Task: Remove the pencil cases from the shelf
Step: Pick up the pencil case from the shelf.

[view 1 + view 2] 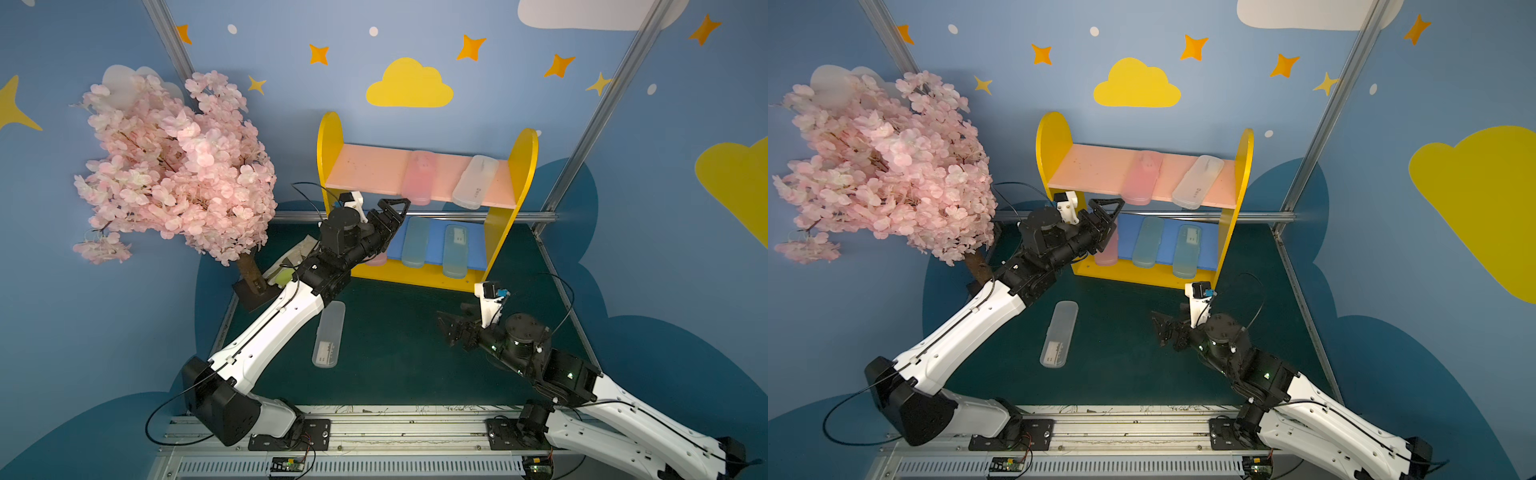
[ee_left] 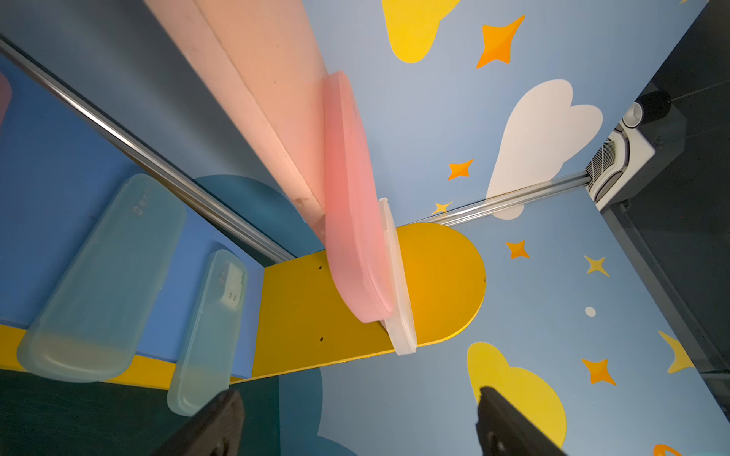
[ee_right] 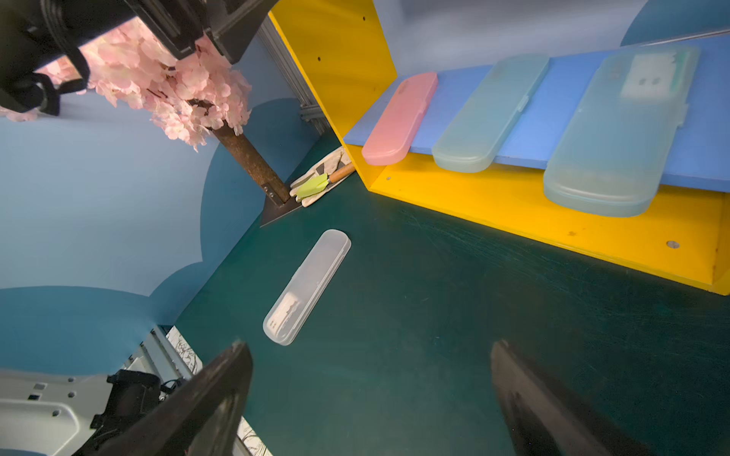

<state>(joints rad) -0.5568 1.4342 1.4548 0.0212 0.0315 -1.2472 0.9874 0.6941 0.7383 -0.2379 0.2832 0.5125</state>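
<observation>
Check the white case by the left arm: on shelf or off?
Off: the white case lies flat on the green table, in front of the shelf.

Left hand [image 2: 361, 418] raised with jaws apart; right hand [image 3: 375, 379] low, spread wide.

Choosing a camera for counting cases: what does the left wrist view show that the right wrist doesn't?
Left wrist only: the pink board carrying a pink case and the upper white case. Right wrist only: the loose white case on the table, plus the blossom tree. Both: the plain blue case and the labelled blue case on the blue board.
</observation>
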